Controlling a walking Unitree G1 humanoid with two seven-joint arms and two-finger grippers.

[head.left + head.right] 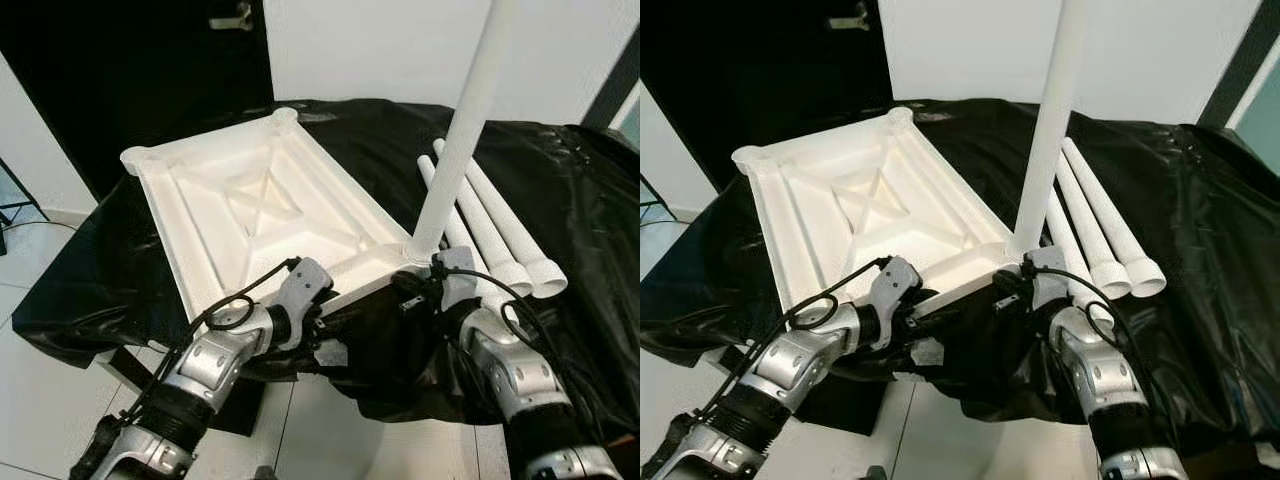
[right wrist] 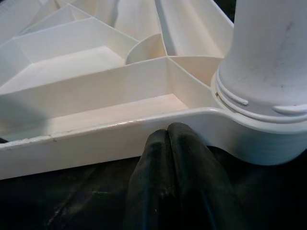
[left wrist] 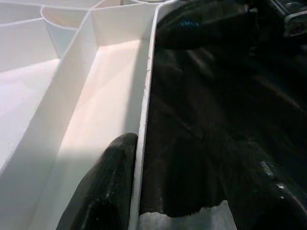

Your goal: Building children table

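— Tabletop (image 1: 250, 215) first: where does it lie?

— Upside down on the black sheet (image 1: 560, 190) that covers the work surface, its ribbed underside facing up. One long side runs toward the far edge, and the near short edge hangs close to the robot. Round sockets sit at its corners.

— Any legs fitted?

— One white leg (image 1: 470, 110) stands upright in the near corner socket on the robot's right, rising past the top of the head views. Three loose legs (image 1: 500, 235) lie side by side on the sheet just to the right of the tabletop, open ends toward the robot.

— Left gripper (image 3: 132, 191)?

— At the near edge of the tabletop, toward the robot's left. In the left wrist view one black finger (image 3: 103, 191) lies inside the tray-like rim, pressed against the thin white wall, with the other finger on the outside over the black sheet. So the wall sits between the two fingers, and it is open around the tabletop's edge.

— Right gripper (image 2: 168, 139)?

— Just below the near edge, beside the socket that holds the upright leg. In the right wrist view its two fingers (image 2: 192, 163) are pressed together with nothing between them, tips touching the outer face of the rim.

— Anything else around?

— A white wall and a dark door (image 1: 150, 60) behind the table, pale floor tiles (image 1: 40, 400) beneath.
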